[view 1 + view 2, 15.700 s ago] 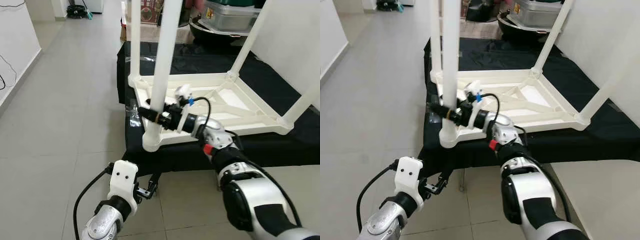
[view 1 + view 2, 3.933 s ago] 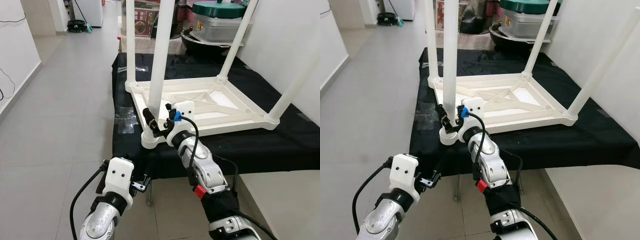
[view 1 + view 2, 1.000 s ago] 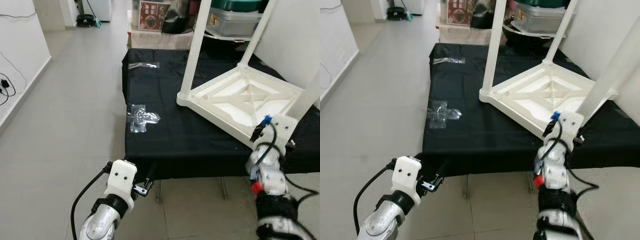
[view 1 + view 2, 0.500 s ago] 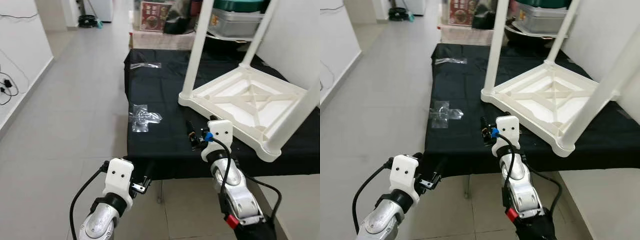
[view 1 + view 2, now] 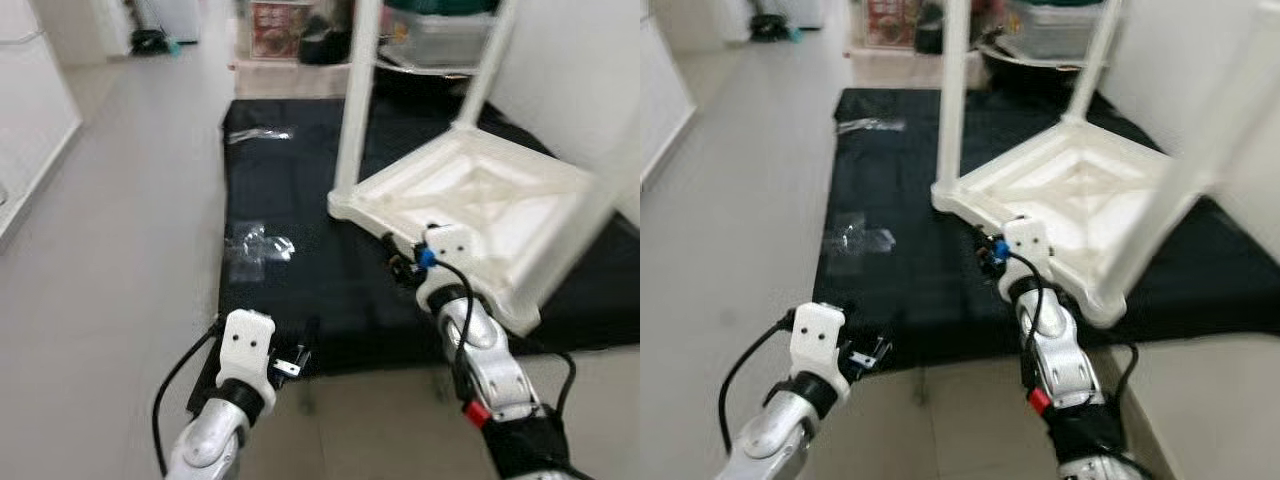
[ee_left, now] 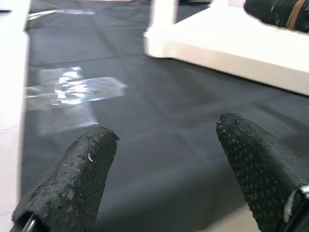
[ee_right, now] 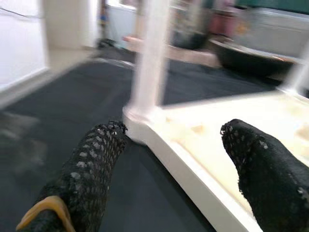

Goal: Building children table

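A white children's table point(image 5: 480, 190) lies upside down on a black-covered platform point(image 5: 300, 200), its legs pointing up, one leg point(image 5: 355, 100) at the left corner. My right gripper point(image 5: 395, 255) hovers open just before the table's near rim point(image 7: 193, 159), close to that corner leg point(image 7: 149, 53), holding nothing. In the right wrist view its fingers point(image 7: 91, 159) stand wide apart. My left gripper point(image 5: 300, 360) hangs low at the platform's front edge, open and empty, with its fingers point(image 6: 72, 183) spread over the black cloth.
Two clear tape patches lie on the cloth, one near the front point(image 5: 258, 245) and one at the back point(image 5: 262, 133). A grey lidded box point(image 5: 445, 20) and a dark pan stand behind the platform. A white wall rises on the right. Tiled floor stretches to the left.
The view has shifted and blurred. My right gripper swung left from the table's near corner leg and has now closed in on the near rim. The left arm hangs as before.
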